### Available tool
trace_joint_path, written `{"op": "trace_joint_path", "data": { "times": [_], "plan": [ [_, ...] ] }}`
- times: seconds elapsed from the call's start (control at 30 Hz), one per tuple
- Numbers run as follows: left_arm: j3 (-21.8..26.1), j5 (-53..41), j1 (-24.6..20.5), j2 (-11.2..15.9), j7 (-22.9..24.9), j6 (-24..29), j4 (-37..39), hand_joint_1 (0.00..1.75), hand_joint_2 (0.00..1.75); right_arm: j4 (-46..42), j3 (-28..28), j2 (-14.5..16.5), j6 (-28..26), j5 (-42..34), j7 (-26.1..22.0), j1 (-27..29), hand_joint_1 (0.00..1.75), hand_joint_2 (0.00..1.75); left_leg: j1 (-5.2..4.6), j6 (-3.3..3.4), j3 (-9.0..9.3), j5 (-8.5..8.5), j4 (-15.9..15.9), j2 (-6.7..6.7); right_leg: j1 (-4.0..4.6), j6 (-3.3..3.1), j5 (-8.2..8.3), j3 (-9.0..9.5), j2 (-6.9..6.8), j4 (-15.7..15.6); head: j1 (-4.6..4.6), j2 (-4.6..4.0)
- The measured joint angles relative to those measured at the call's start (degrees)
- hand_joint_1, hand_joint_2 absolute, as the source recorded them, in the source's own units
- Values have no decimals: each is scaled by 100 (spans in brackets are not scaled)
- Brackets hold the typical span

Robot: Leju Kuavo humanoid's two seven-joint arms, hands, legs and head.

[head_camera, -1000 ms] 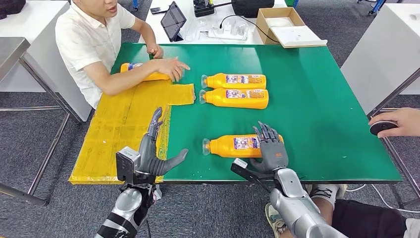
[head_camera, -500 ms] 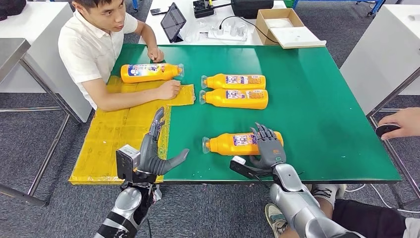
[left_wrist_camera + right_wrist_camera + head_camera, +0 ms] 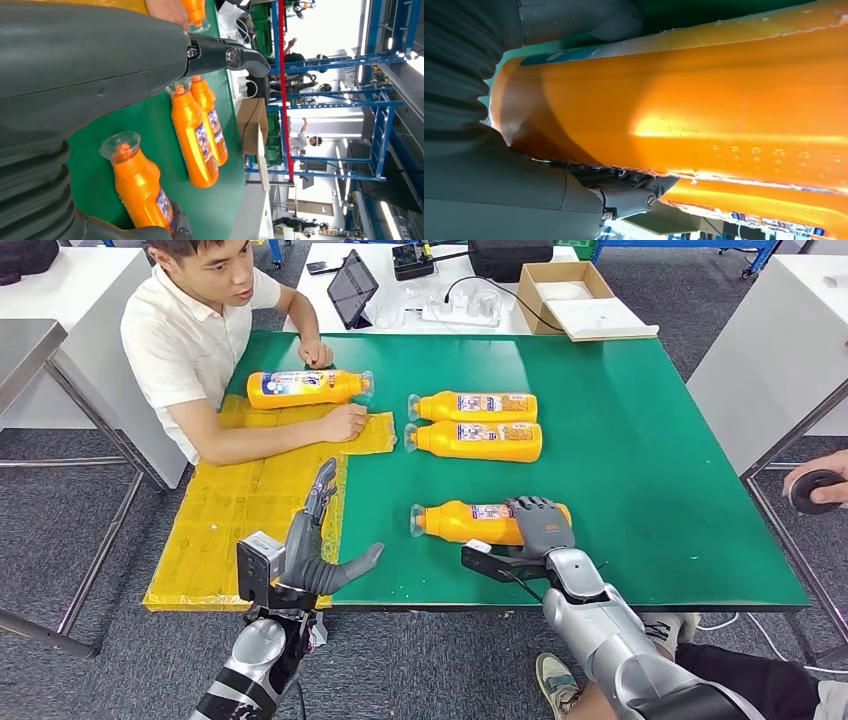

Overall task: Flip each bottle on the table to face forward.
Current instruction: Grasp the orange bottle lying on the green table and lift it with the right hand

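Green table (image 3: 650, 450) with yellow mat (image 3: 240, 510), grey carpet (image 3: 60, 540) around.

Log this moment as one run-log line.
right hand: grips nearest bottle lying on green table | left hand: open, holds nothing | two bottles side by side behind | person's bottle by yellow mat

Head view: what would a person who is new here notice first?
Four orange bottles lie on the green table. The right hand grips the nearest bottle; two more bottles lie side by side behind it. A person sits at the far left beside the fourth bottle.
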Motion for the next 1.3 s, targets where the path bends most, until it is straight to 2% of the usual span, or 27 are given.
{"op": "trace_joint_path", "data": {
  "times": [0.07, 0.17, 0.23, 0.43, 0.5, 0.63, 0.73, 0.8, 0.9, 1.0, 1.13, 1.3],
  "plan": [
    [3, 23, 0, 1, -9, -12, 0, 0, 175, -2, -65, 7, -4, -417, -495, 8, 175, 175, 0, 0, 0, 0, 0, 1, 0, 0, 0, 1, 0, 0, 1, 0],
    [29, 138, 2, 2, -59, 27, 0, 0, 175, -51, -320, 31, -56, -1353, -1612, 68, 175, 175, 0, 0, -1, -3, 0, 10, 0, 1, 2, 2, 7, 0, 3, 0],
    [59, 208, 3, 0, -79, 79, 0, 0, 175, -126, -483, 76, -135, -1745, -2073, 159, 175, 175, 0, -2, 0, -6, 0, 17, 0, 0, 4, -2, 18, 0, 1, 0],
    [88, 241, 8, -3, -89, 126, 0, 0, 175, -278, -725, 206, -212, -1959, -2302, 315, 175, 175, 11, -5, -1, -5, 0, 20, 12, -2, 4, -6, 22, 1, 0, 0],
    [108, 318, 14, -13, -77, 226, 0, 0, 175, -360, -797, 241, -327, -2190, -2526, 386, 175, 175, 12, -6, -4, -5, 0, 18, 12, -2, 4, -6, 21, 2, 1, 0],
    [173, 857, 41, -92, 121, 571, 19, 0, 175, -1073, -912, 461, -1087, -3095, -3229, 888, 175, 175, 12, -6, -31, -3, 0, 11, 12, -2, 3, -27, 20, 6, 1, 0],
    [177, 1318, 62, -137, 277, 616, 106, 0, 175, -1951, -860, 671, -2000, -3376, -3375, 1291, 175, 175, 12, -7, -62, 0, 0, 9, 11, -1, 4, -61, 20, 8, -2, 0],
    [169, 1503, 67, -151, 297, 609, 172, 0, 175, -2433, -797, 769, -2319, -3445, -3440, 1456, 175, 175, 13, -8, -70, 1, 0, 9, 11, -1, 3, -69, 20, 8, -1, 0],
    [120, 1617, 71, -149, 297, 431, 219, 0, 175, -2956, -775, 908, -2367, -3653, -3675, 1665, 175, 175, 12, -9, -80, 0, 0, 10, 10, -1, 3, -76, 20, 8, -1, 0],
    [-38, 1558, 84, -128, 310, 18, 223, 0, 175, -3211, -719, 1038, -2358, -3948, -3825, 1759, 175, 175, 11, -8, -90, -1, 0, 9, 9, -1, 2, -85, 19, 7, -1, 0],
    [-251, 1449, 111, -90, 315, -402, 224, 0, 175, -3228, -502, 1129, -2263, -4182, -3811, 1752, 175, 175, 11, -8, -95, -1, 0, 9, 9, -1, 2, -88, 19, 7, 1, 0],
    [-471, 1127, 114, -56, 85, -668, 222, 0, 175, -2869, -102, 1216, -1867, -4206, -3640, 1575, 175, 175, 13, -9, -95, 0, 0, 8, 11, -1, 2, -90, 19, 8, -1, 0]
  ]
}}
